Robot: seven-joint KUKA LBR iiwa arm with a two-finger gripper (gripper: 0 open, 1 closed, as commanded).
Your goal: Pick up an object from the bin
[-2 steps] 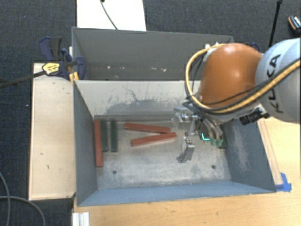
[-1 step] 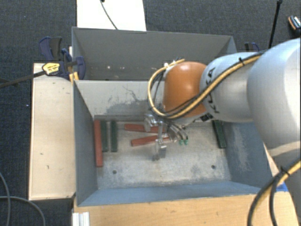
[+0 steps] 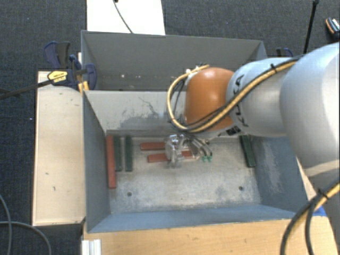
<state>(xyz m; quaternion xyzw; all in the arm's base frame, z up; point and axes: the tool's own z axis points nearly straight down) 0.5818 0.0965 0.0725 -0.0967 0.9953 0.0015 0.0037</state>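
- The gripper (image 3: 175,154), under the arm's orange wrist cover (image 3: 207,97), hangs low over the middle of the grey metal bin (image 3: 95,142). Whether it is wide or narrow cannot be told.
- A short red-brown block (image 3: 156,158) lies on the bin floor just left of the gripper, its right end at the tool and its long axis running left to right.
- A second red-brown block (image 3: 151,146) lies just beyond it, parallel.
- By the left wall, a long red-brown bar (image 3: 111,163), a dark green bar (image 3: 119,153) and a second green bar (image 3: 128,153) lie side by side, running near to far.
- A lone green bar (image 3: 247,151) lies at the right, well apart.
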